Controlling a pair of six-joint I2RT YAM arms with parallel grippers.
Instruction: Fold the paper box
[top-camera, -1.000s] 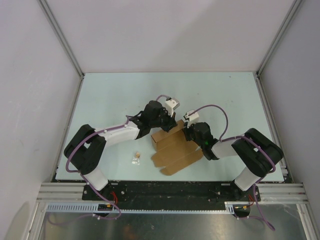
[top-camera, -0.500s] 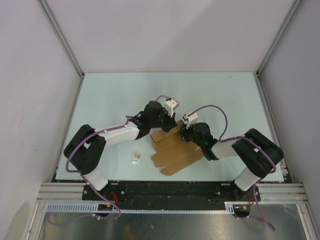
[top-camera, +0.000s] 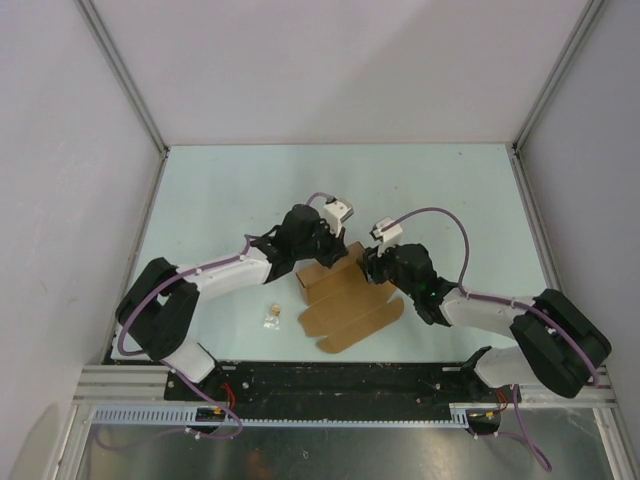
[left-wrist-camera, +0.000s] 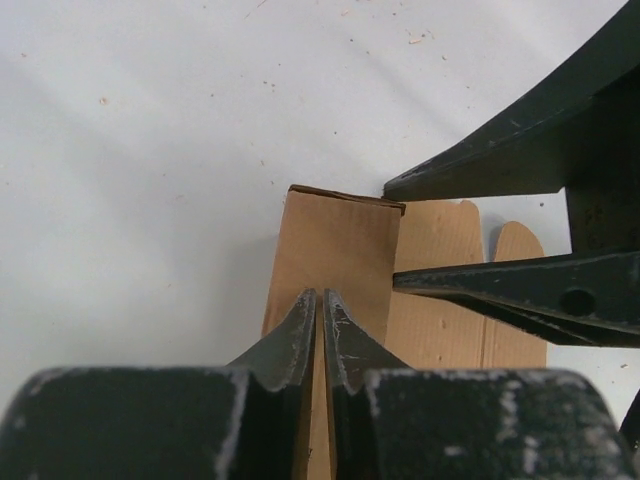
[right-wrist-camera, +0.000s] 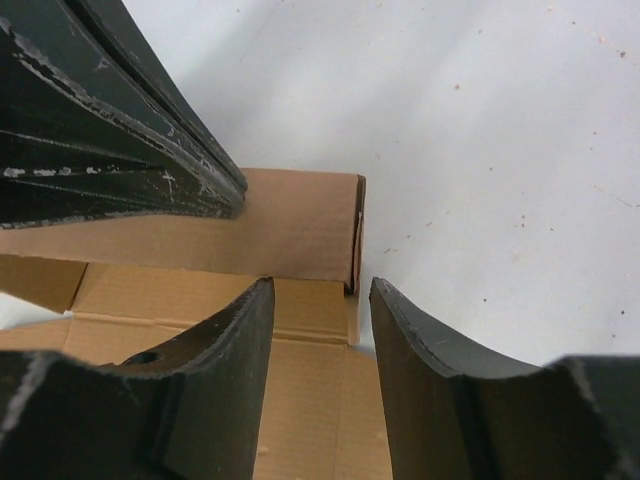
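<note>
Now the left hand is holding its empty fingers shut at a raised panel of the plain brown die-cut cardboard paper box. The box is lying partly folded on the pale desk, near the front edge between the two arms. The right hand is hanging released, its jaws standing apart at the folded panel's corner and gripping nothing. Flat tabbed flaps are spreading toward the arm bases. A tiny brown scrap is lying just left of the box.
</note>
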